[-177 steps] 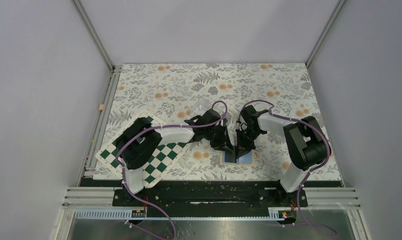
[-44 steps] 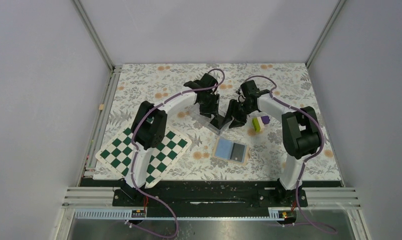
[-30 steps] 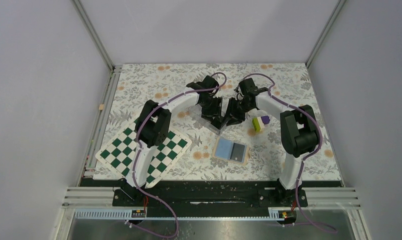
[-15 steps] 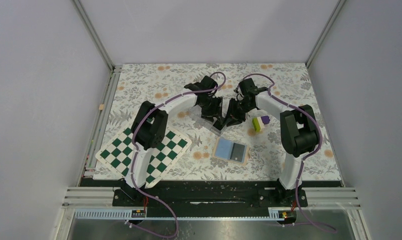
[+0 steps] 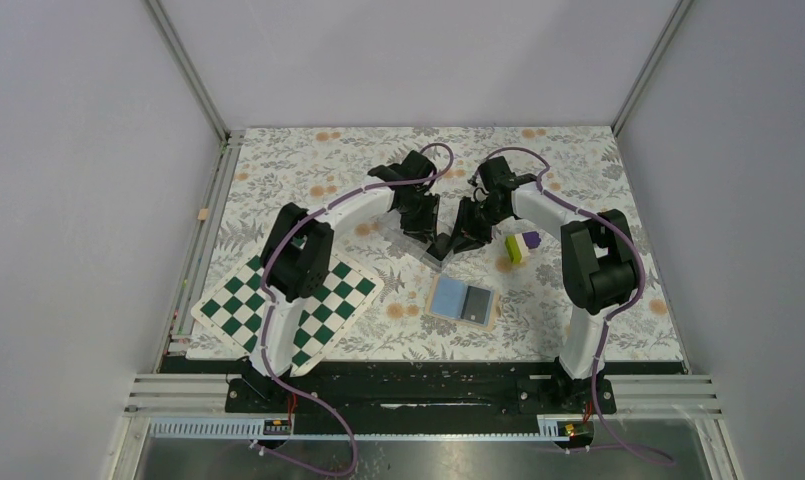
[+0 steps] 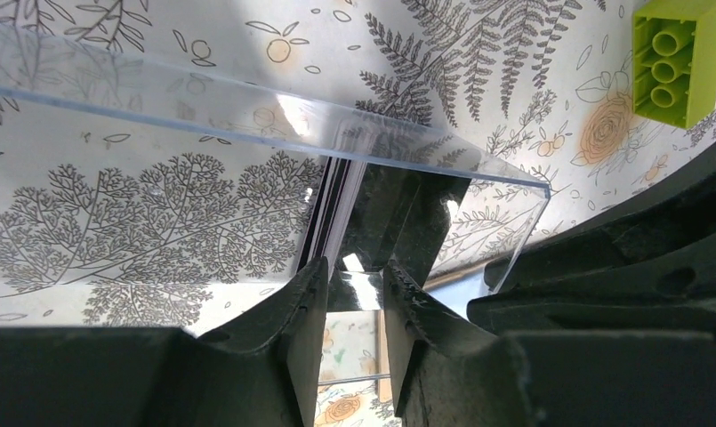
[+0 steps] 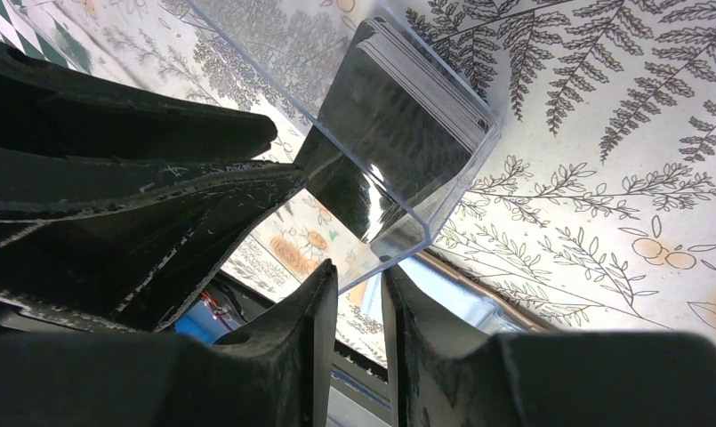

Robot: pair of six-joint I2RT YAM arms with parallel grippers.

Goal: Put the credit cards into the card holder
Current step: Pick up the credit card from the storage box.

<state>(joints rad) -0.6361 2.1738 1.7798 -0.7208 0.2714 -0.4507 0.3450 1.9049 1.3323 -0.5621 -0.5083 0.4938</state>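
The left gripper (image 6: pixel 352 285) pinches the wall of the clear box (image 6: pixel 203 93). The right gripper (image 7: pixel 358 285) has its jaws narrowly apart at the box's corner; whether they grip it I cannot tell. The credit cards (image 7: pixel 407 116) stand stacked inside the box. The card holder (image 5: pixel 446 297) lies open near the box, on the side toward the arm bases.

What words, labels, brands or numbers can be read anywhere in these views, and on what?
None can be read. The cards in the clear box show only dark faces and edges. No print shows on the wallet, the block or the chequered board.
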